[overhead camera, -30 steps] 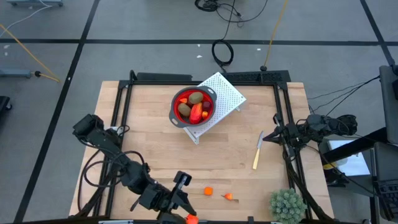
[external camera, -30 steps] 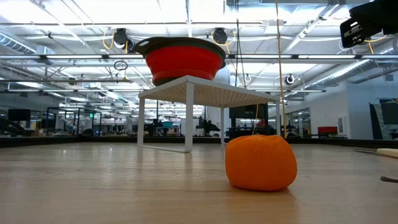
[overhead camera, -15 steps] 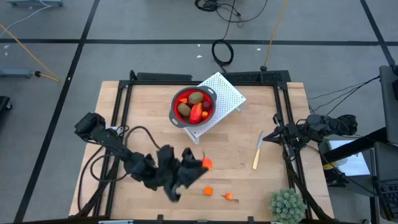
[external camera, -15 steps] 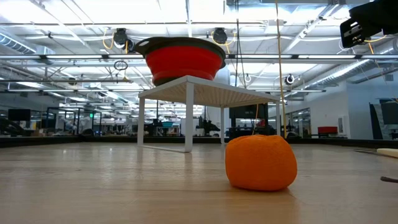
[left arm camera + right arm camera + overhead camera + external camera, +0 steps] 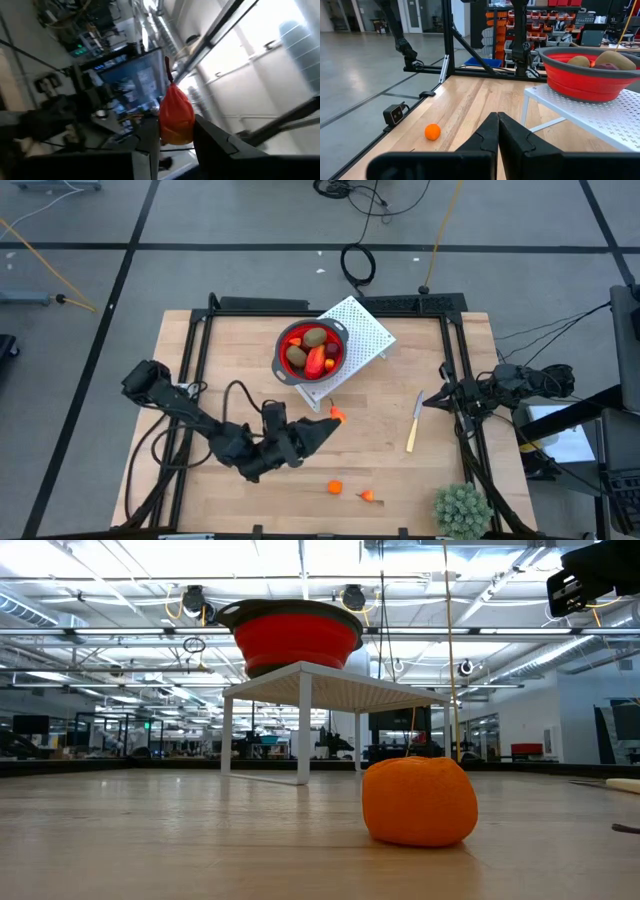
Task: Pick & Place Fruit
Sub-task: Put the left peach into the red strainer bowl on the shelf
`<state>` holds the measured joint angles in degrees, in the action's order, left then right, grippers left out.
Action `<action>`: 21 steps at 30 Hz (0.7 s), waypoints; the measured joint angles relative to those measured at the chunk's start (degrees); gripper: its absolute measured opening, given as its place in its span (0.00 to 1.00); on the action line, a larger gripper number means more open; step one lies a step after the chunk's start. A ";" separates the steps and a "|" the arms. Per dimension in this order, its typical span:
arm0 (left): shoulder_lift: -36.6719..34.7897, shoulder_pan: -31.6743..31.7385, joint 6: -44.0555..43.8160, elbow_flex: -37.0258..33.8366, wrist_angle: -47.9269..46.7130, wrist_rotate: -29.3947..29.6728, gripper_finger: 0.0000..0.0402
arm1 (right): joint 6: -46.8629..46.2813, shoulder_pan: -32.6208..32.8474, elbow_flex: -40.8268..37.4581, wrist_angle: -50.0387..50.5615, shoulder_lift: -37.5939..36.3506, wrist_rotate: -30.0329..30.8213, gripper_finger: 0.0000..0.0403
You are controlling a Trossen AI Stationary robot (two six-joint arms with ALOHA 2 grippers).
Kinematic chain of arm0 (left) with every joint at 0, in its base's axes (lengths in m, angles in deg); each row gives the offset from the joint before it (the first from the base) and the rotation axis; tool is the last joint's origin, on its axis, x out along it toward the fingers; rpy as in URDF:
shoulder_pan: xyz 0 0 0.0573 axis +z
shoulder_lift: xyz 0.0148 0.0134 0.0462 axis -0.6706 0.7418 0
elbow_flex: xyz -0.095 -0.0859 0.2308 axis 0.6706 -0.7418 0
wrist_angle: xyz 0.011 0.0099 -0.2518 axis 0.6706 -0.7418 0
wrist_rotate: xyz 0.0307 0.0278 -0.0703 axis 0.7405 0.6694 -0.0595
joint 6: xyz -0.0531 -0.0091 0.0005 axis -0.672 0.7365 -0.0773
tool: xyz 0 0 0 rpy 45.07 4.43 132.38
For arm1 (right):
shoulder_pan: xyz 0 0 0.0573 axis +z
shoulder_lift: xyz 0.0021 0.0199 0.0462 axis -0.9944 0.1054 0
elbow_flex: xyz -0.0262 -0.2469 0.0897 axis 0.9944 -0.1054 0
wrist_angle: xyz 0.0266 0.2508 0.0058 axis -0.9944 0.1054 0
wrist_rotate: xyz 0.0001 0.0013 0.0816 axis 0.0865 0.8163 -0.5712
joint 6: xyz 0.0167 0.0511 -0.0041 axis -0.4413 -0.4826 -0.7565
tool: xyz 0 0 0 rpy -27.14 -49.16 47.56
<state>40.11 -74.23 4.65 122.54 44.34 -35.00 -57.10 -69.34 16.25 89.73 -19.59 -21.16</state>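
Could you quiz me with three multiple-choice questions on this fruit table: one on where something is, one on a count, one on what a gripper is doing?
1. Where is the red bowl?
A. on the white rack
B. on the floor
C. beside the green plant

2. How many small orange fruits lie loose on the table in the high view?
A. none
B. two
C. six

3. What is the left gripper doing?
A. hanging open and empty
B. gripping the bowl's rim
C. holding a red-orange fruit

Answers:
1 A: the bowl stands on the rack, raised off the wood.
2 B: one fruit and a second lie near the front edge.
3 C: the left wrist view shows the fruit pinched between its fingers.
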 joint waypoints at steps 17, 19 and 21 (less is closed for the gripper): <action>-10.39 13.47 -22.90 0.00 -61.88 -14.53 0.24 | -0.02 -0.02 0.00 -0.02 0.02 0.02 0.00; -11.05 15.84 -23.76 0.00 -66.43 -17.63 0.24 | -0.01 -0.01 0.00 -0.02 0.02 0.02 0.00; -11.01 18.30 -24.36 0.00 -69.59 -20.68 0.24 | -0.02 -0.01 0.00 -0.01 0.02 0.02 0.00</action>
<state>29.10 -55.93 -19.71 122.54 -25.25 -55.68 -57.12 -69.34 16.25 89.72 -19.57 -21.13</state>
